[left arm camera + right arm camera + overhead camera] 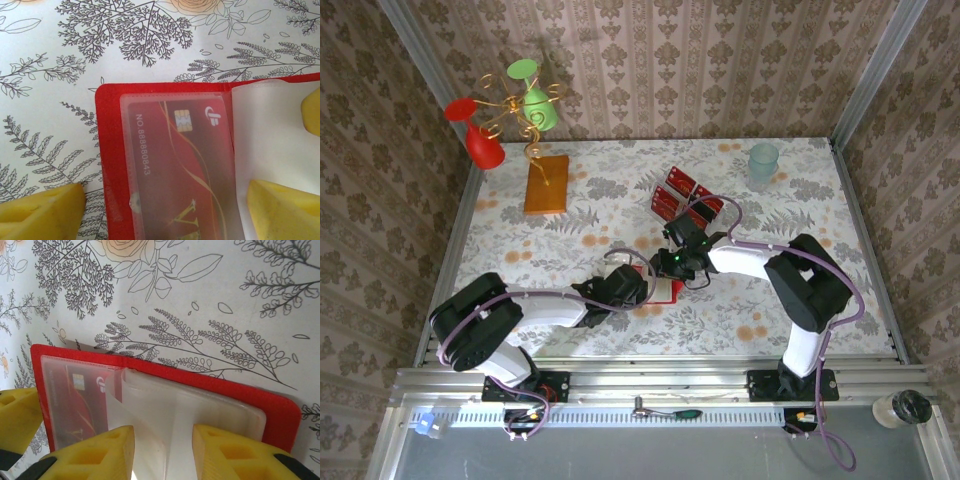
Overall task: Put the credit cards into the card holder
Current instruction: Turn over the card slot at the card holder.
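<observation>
The card holder (669,291) lies open on the flowered table between both grippers. It is red (107,150) with clear plastic sleeves inside. One red credit card (185,165) with a chip and printed number sits inside the left sleeve; the right wrist view shows the same credit card (80,400). Several more credit cards (670,203) lie loose farther back. My left gripper (165,215) is open wide, one finger on the table, the other on the sleeves. My right gripper (164,455) is open, its fingers either side of the loose sleeve leaves (165,410).
An orange-brown slab (546,184) lies at the back left, beside a gold wire stand with red and green cups (510,110). A pale translucent cup (763,162) stands at the back right. Papered walls close in three sides.
</observation>
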